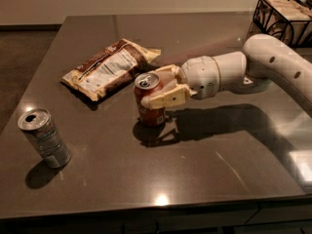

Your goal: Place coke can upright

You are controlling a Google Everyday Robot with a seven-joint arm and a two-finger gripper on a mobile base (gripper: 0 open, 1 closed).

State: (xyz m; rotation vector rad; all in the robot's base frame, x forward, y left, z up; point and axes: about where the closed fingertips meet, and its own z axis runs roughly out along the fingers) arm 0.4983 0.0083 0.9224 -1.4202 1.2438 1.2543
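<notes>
Dark tabletop [209, 174]: coke can [151, 113] upright mid-table, gripper [156, 88] in from 3 o'clock, fingers [165, 99] clamped around it. Silver can [44, 138] at 8 o'clock, snack bag [108, 68] at 11.

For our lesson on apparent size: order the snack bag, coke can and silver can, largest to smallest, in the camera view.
Largest: snack bag.
Then silver can and coke can, which look alike. The silver one is nearer, and the gripper, mid-table and closed on the coke can, hides part of it, so they stay unranked.
</notes>
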